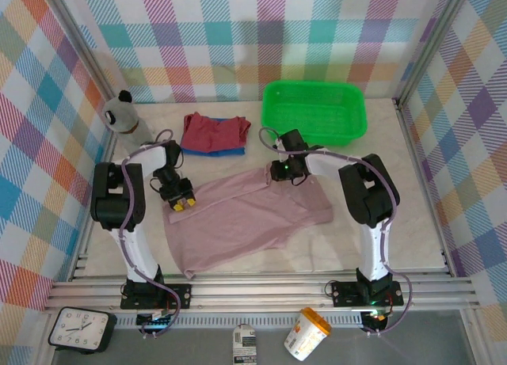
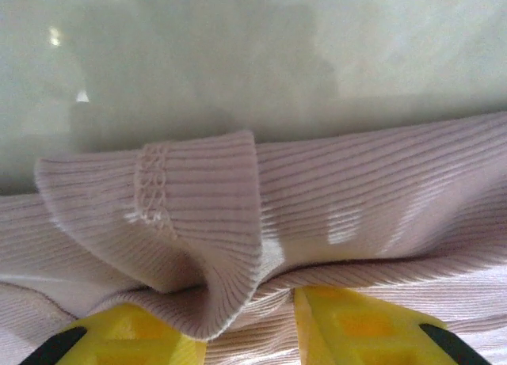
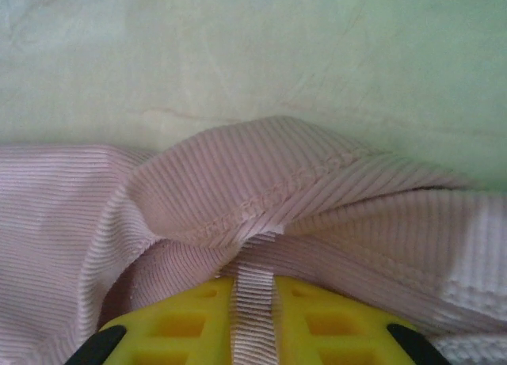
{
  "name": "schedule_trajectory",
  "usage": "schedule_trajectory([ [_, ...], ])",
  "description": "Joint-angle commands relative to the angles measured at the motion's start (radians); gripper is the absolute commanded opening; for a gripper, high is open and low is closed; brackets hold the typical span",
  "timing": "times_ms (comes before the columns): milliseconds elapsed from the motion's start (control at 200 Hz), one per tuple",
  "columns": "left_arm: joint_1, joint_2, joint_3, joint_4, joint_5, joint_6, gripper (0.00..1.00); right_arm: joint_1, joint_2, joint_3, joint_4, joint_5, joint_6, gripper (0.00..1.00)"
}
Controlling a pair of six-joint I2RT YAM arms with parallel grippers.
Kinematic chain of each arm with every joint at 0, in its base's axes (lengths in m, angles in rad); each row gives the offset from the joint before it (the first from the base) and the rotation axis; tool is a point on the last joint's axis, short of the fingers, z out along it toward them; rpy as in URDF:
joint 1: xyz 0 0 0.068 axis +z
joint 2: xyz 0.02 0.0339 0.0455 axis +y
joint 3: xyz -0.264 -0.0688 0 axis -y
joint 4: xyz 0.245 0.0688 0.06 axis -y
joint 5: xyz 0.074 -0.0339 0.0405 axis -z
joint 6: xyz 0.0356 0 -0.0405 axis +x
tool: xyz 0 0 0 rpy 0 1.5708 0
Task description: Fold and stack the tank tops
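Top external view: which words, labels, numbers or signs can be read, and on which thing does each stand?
No text is legible enough to quote.
On the clock: numerals, too small to read.
On the tub with orange lid: printed label, blurred.
On the black-and-white pack: print, too small to read.
On the bottle: no legible label.
On the pink tank top: no print seen.

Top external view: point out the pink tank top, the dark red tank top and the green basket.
pink tank top (image 1: 245, 214): top external view, middle of its spread body.
dark red tank top (image 1: 214, 130): top external view, centre of the bundle.
green basket (image 1: 313, 112): top external view, bare floor.
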Motion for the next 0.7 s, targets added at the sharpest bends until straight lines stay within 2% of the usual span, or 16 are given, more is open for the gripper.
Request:
schedule_trajectory([
  [0,-0.009,0.056,0.056,0.06,-0.051,0.051,0.35,-0.01,-0.004,0.019,-0.025,0.015,-0.076,0.21],
  [130,-0.008,0.016,0.11,-0.003,-0.089,0.054,0.38,-0.002,-0.132,-0.07,0.049,-0.031,-0.137,0.25],
  [265,-0.016,-0.078,0.056,-0.057,-0.075,0.037,0.41,0.02,-0.29,-0.176,0.055,-0.078,-0.225,0.39],
  [410,-0.023,-0.255,-0.11,-0.058,-0.046,-0.03,0.45,0.086,-0.457,-0.322,0.05,-0.096,-0.294,0.49],
  [475,-0.024,-0.321,-0.196,-0.063,-0.025,-0.067,0.51,0.113,-0.501,-0.366,0.029,-0.126,-0.333,0.51],
  [695,-0.028,-0.534,-0.462,0.039,0.037,-0.269,0.52,0.252,-0.611,-0.507,-0.014,-0.084,-0.464,0.53],
])
